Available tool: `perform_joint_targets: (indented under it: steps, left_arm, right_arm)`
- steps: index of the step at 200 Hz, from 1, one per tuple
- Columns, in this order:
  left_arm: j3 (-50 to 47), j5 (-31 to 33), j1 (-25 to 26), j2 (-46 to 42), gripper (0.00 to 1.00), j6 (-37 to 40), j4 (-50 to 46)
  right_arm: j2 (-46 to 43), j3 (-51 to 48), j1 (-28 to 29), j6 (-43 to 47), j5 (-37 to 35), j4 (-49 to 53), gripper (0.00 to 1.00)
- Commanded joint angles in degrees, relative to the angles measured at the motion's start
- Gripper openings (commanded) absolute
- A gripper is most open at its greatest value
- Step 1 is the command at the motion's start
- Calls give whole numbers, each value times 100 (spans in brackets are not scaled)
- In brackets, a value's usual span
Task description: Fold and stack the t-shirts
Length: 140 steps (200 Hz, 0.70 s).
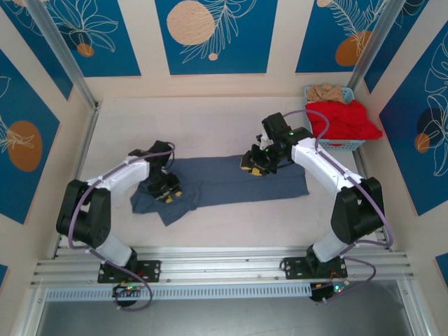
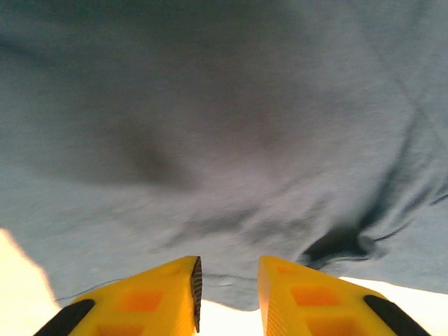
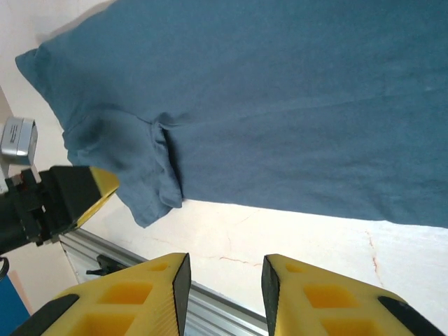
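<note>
A slate-blue t-shirt [image 1: 231, 180] lies folded lengthwise into a long strip across the middle of the table, its left end rumpled with a sleeve sticking out. My left gripper [image 1: 166, 187] hovers open just over that left end; its wrist view has the cloth [image 2: 224, 140] close below and a hem edge between the yellow fingers [image 2: 168, 290]. My right gripper [image 1: 256, 162] is open above the strip's upper edge, with nothing between its fingers [image 3: 308, 294]; below it lie the shirt [image 3: 280, 105] and bare table. A red t-shirt [image 1: 343, 120] and a beige one [image 1: 327, 92] sit in the basket.
A light-blue mesh basket [image 1: 346, 145] stands at the table's back right corner. Aluminium rails run along the near edge [image 1: 224, 269] and the left side [image 1: 80, 161]. Bare white tabletop [image 1: 196, 119] lies behind the shirt.
</note>
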<state>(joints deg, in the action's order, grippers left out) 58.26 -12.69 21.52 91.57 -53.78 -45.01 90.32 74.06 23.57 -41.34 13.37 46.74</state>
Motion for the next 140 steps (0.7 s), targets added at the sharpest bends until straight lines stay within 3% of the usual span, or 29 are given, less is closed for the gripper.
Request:
perform_joint_targets:
  steps: [1,30,100,140]
  left_arm:
    - [418,-122,347,392,23,-19,463]
    - [555,110,550,853,18,49,198]
    - [863,127,1012,1267,16,103,349]
    - [1222,346,1331,1314,16,100,-136]
  right_arm:
    - [11,-73,0,-111,34,-9,35]
    - [-56,8,-37,-93,5,68,35]
    - [-393,58,62,-23,448,-276,35]
    - [-602,-82,51,-93,535,-306,35]
